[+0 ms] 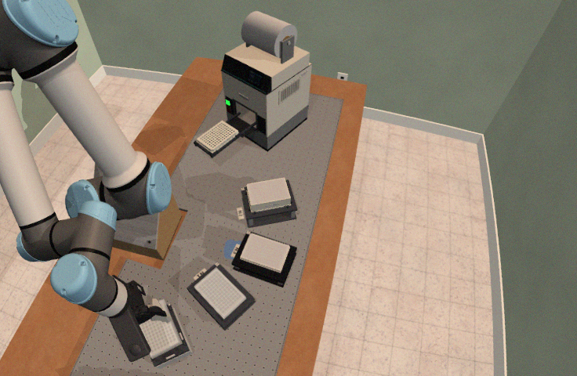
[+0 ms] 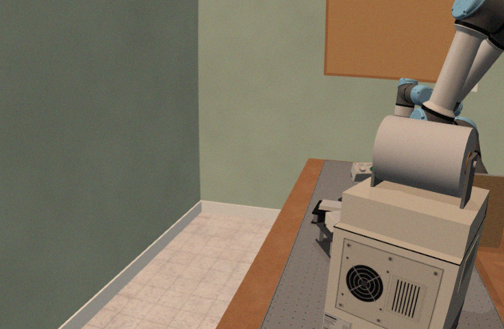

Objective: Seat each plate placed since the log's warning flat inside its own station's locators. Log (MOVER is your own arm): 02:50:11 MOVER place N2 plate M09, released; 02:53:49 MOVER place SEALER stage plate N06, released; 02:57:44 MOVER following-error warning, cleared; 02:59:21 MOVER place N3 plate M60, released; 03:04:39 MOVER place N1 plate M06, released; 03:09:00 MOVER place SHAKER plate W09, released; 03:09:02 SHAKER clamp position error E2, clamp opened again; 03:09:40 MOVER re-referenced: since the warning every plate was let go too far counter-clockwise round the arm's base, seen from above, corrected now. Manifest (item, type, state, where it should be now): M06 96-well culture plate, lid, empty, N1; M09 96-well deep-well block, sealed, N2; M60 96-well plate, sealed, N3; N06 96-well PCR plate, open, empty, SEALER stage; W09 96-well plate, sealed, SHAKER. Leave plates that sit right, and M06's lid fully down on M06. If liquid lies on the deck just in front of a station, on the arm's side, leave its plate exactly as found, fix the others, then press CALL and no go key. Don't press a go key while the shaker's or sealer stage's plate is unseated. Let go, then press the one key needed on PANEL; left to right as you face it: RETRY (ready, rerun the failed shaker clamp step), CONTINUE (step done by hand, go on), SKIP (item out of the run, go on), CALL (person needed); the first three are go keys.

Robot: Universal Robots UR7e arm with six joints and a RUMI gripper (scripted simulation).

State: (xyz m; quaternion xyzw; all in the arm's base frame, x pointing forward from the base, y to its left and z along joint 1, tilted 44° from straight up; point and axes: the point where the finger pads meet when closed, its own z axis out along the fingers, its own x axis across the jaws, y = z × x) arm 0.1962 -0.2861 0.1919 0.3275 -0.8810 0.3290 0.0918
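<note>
My fingers (image 1: 154, 310) are clamped on the shaker plate (image 1: 160, 333), which looks light, rigid and slippery, so I'd grip its short edges.

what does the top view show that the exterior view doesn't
Only the top view shows the tool shut on the shaker plate, the three nest plates, a blue puddle and the sealer's stage plate. Only the exterior view shows the sealer's rear fan, the panel and a wall board. Both show the sealer, its roll and the arm.
</note>
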